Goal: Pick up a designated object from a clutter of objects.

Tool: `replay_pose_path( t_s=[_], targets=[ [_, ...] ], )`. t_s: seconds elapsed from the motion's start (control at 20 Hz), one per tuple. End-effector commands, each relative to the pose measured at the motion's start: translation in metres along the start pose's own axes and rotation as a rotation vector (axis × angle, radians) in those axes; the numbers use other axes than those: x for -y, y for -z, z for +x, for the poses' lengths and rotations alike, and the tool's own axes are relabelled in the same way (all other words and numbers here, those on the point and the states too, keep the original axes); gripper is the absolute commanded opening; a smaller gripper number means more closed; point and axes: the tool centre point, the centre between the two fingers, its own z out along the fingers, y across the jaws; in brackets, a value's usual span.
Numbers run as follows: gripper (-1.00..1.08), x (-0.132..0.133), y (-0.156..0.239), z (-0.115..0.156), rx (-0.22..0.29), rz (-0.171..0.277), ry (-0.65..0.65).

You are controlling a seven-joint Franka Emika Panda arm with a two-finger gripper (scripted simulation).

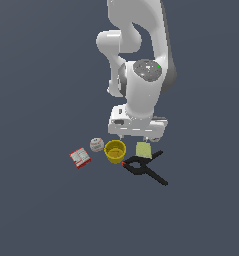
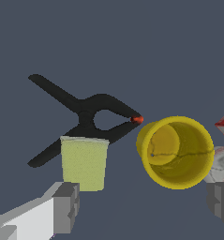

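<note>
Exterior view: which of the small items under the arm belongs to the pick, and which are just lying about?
Belongs to the job:
pale green block
gripper, open above it

Lying about:
yellow cup
black clamp
baseball
red-and-white box

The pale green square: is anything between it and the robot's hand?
Nothing visible covers the pale green square. The open hand sits close above it. The black clamp touches its far edge, and the yellow cup stands beside it.

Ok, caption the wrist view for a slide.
Open gripper near pale green block, black clamp and yellow cup alongside.
</note>
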Motion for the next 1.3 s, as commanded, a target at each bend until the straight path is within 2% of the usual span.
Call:
replay_pose_path(
  t_s=[0.0, 0.25, 0.55, 1.25],
  targets=[
    [1.00, 0.017, -0.024, -0.006, 0.000, 0.006, -0.009],
    [1.00, 0.043, -0.060, -0.018, 0.001, 0.016, -0.023],
    [1.00, 0.061, -0.085, -0.029, 0.004, 0.025, -0.033],
    [1.00, 0.065, -0.110, -0.033, 0.006, 0.027, -0.034]
  ],
)
